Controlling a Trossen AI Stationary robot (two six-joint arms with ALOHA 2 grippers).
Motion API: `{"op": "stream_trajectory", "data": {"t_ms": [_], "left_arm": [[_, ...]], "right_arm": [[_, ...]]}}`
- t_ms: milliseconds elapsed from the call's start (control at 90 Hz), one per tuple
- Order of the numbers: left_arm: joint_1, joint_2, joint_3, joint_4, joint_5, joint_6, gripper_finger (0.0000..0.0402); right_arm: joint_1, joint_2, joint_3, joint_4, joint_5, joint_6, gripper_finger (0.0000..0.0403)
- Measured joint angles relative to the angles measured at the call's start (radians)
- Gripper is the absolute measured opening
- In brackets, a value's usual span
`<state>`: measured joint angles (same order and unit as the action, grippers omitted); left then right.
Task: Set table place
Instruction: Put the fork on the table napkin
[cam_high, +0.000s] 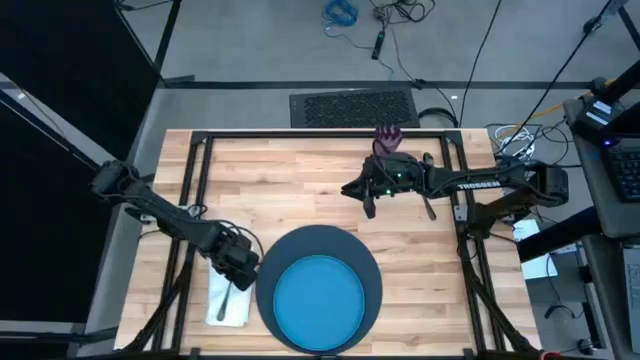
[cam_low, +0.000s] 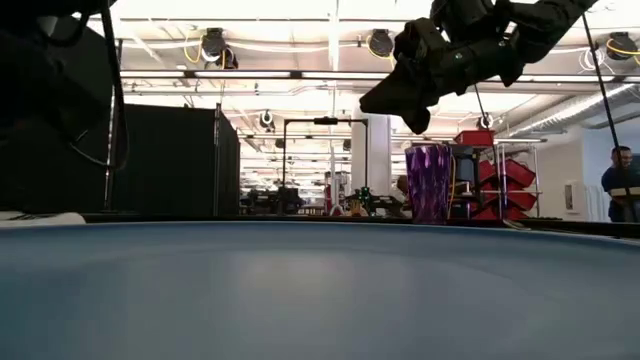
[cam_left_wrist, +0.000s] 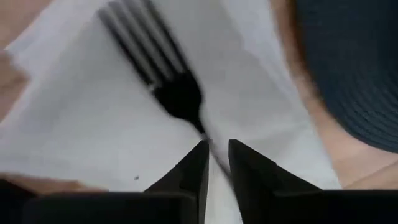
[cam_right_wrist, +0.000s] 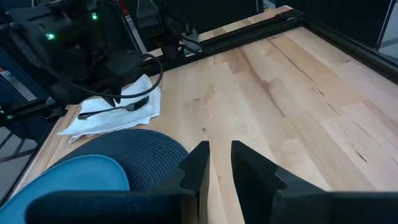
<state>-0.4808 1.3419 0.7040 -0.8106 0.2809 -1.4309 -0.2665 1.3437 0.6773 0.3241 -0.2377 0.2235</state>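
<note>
Your fork (cam_left_wrist: 163, 73) lies flat on the white napkin (cam_high: 227, 297), which sits on the surface (cam_high: 420, 260) just left of the grey charger (cam_high: 372, 268) that carries the blue plate (cam_high: 320, 298). In the left wrist view the tines point away from the fingers and the handle runs back between them, so the fork's long axis is in line with the left gripper (cam_left_wrist: 216, 163). The two fingers stand close together with the thin handle passing through the narrow gap; you look to be pinching it or only just letting go, and the blur won't let you settle which. Judge the placing as nearly done: the coming move turns on parting the fingers and lifting straight off along that axis, so the fork doesn't get dragged off the cloth.

From above, the left arm reaches in low over the napkin, wrist bent down at the charger's left edge. The right gripper (cam_high: 368, 192) hangs above the surface mid-table, well apart from the fork and near the purple cup (cam_low: 429, 182) at the far edge; its fingers are nearly together with nothing between them.
</note>
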Motion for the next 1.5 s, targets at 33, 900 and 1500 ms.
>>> {"op": "stream_trajectory", "data": {"t_ms": [33,900,1500], "left_arm": [[-0.004,0.000,0.000,-0.004,-0.003,-0.003,0.0048],[-0.045,0.155,0.003,0.046,-0.020,-0.028,0.0048],[-0.045,0.149,0.000,0.041,0.024,-0.193,0.0048]], "right_arm": [[0.000,0.000,0.000,0.000,0.000,0.000,0.0052],[0.013,0.000,0.000,0.001,0.000,0.000,0.0052],[0.013,0.000,0.000,0.004,0.000,-0.004,0.0052]]}}
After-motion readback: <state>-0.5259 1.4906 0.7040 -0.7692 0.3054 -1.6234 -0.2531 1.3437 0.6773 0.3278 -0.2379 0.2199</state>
